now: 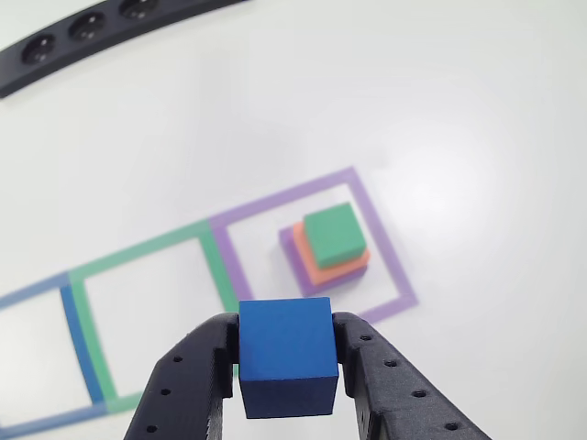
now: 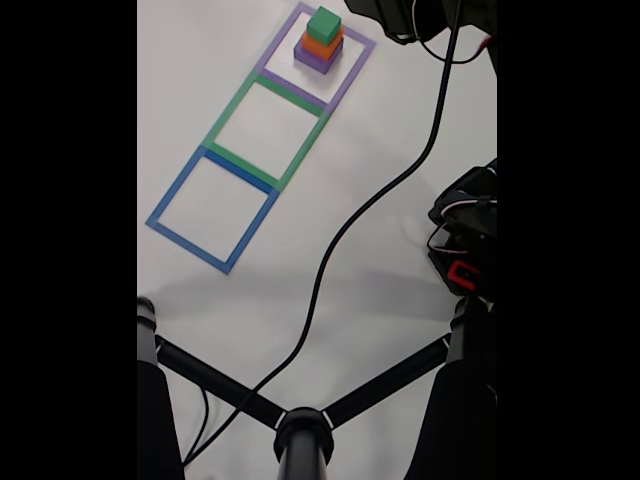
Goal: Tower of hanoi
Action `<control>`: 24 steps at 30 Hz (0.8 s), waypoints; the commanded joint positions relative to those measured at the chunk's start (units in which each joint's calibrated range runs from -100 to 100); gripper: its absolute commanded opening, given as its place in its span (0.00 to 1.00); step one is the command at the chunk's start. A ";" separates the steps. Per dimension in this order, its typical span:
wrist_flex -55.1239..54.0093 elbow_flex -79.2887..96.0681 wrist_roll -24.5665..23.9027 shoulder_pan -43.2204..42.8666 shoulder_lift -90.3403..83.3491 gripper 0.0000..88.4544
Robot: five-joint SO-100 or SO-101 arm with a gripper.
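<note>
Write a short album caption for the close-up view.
Gripper holds blue cube above tape squares; green block tops the stack.

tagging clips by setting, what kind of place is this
Likely a lab or hobby bench: a white table marked with tape squares, a power strip, and loose cable.

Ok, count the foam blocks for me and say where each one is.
4. The blue cube is clamped in the gripper. The green block tops the orange block, on the purple block, inside the purple tape square.
</note>
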 commanded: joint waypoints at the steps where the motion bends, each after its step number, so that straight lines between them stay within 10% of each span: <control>1: 8.43 -8.73 0.00 -2.70 -2.43 0.02; 10: 8.02 -4.19 0.00 -6.06 -6.03 0.02; 24: -24.03 37.98 0.00 -9.80 -15.89 0.03</control>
